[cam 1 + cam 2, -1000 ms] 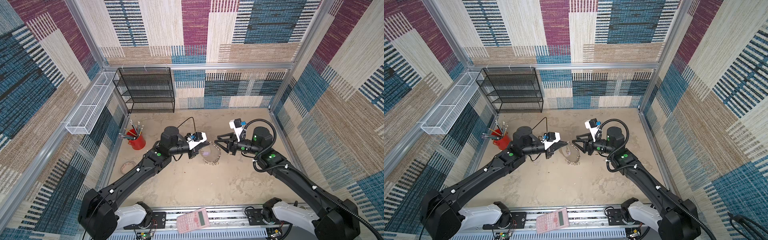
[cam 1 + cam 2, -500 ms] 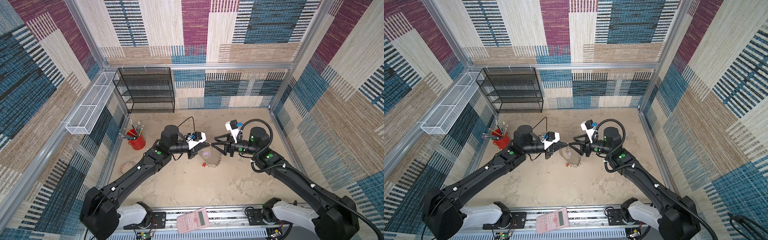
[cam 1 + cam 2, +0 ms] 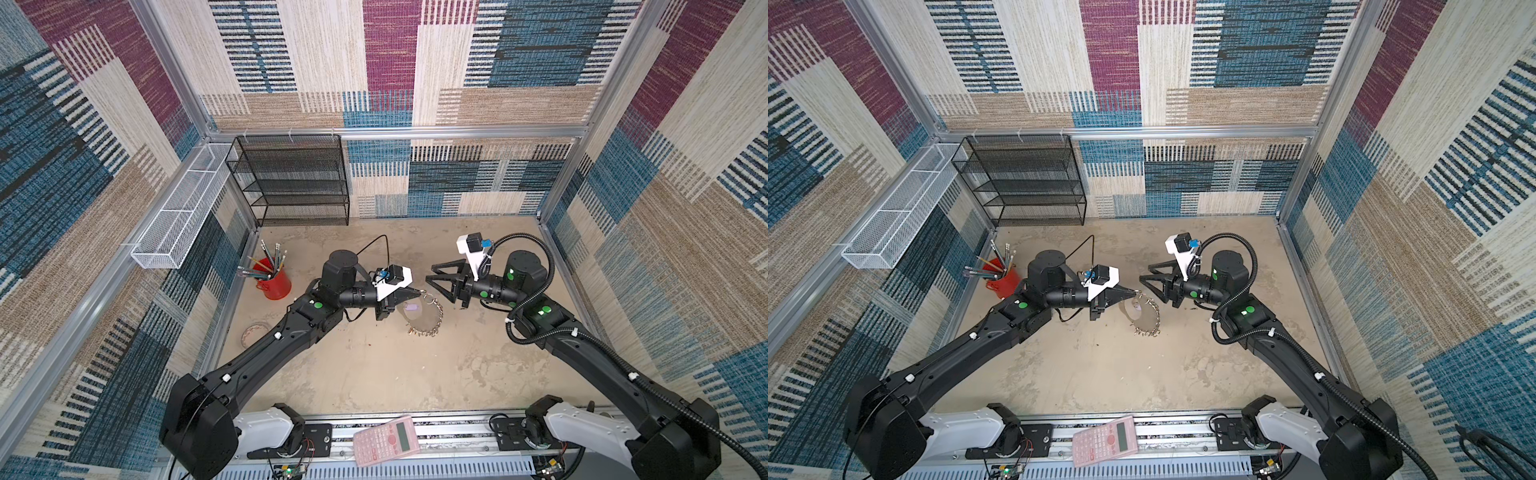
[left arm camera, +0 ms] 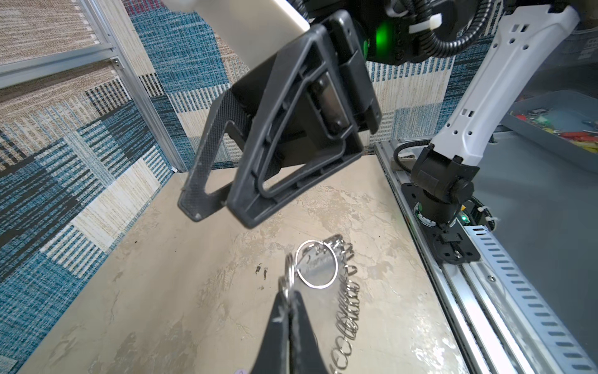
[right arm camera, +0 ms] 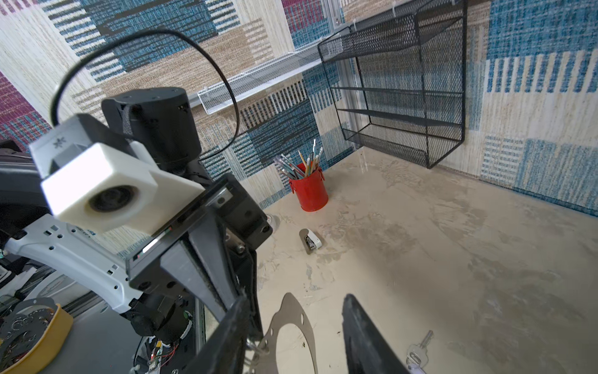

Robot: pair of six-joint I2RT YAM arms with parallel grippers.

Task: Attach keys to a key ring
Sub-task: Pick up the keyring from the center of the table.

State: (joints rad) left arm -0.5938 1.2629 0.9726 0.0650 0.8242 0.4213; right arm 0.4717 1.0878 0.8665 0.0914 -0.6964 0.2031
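Left pincer [image 3: 419, 292]: closed tight on one small metal ring at the far end of the key ring [image 3: 419, 320]. In the left wrist view its two fingers [image 4: 275, 330] are pressed together on this ring.
Right pincer [image 3: 430, 273]: about half open and holding nothing. It stands in the air to the right of the left pincer, tips pointing toward it, near but apart.
Key ring: in the middle of the worktop [image 3: 374, 374], between the two arms. Its far end is raised at the left pincer's tip, and the grey band with its row of rings runs down toward the near side. A large ring [image 4: 318, 264] hangs just beside the held one.
Lilac key [image 3: 411, 307]: in both top views its pale head shows at the grey band, just near of the left pincer's tip. In the right wrist view it lies flat on the worktop [image 5: 419, 349].
Left side: a red cup [image 3: 274, 284] with pencils.
Far wall: a black mesh shelf [image 3: 291, 178].
Near edge: a pink calculator [image 3: 386, 440].
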